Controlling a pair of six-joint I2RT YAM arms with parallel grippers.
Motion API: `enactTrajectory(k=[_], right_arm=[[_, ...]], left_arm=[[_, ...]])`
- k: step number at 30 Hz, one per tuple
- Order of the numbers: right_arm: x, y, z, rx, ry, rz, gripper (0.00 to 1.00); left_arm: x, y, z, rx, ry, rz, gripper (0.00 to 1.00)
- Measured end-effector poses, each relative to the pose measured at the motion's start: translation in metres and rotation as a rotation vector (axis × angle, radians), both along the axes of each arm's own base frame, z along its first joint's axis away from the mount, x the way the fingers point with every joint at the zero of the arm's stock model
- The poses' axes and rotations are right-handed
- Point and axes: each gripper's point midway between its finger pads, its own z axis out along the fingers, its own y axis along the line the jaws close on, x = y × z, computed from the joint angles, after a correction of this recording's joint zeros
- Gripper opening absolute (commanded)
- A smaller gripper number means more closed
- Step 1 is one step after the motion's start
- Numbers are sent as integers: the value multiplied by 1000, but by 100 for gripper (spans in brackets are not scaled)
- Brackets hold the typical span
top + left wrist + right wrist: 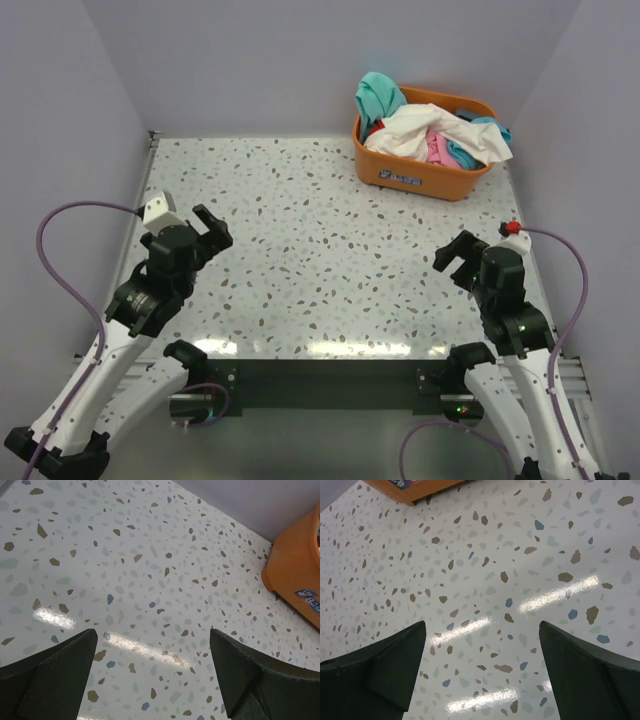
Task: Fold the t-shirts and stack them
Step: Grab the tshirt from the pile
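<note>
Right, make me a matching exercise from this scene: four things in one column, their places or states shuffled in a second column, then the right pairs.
Column one:
1. orange plastic basket
2. cream-white t-shirt
3. pink t-shirt
4. left gripper

Column two:
A. open, holding nothing, over the left side of the table
B. lying topmost in the basket
C. standing at the table's far right corner
D. showing only a little, beneath the cream-white cloth

Pairs: 1-C; 2-B; 3-D; 4-A
</note>
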Motion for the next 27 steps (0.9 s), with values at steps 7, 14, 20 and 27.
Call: enactTrajectory(k=[7,14,20,27], right_arm=[[-1,1,8,6,-45,14,99],[16,8,0,-32,4,63,99],[90,25,38,-67,47,102,99],[227,36,81,-119,20,31,99]], left_arm=[[-2,6,1,0,-11,32,100],[-4,6,-12,-14,-12,35,100],[-3,6,-15,-21,-21,43,100],[5,3,-22,-10,-1,47,100]])
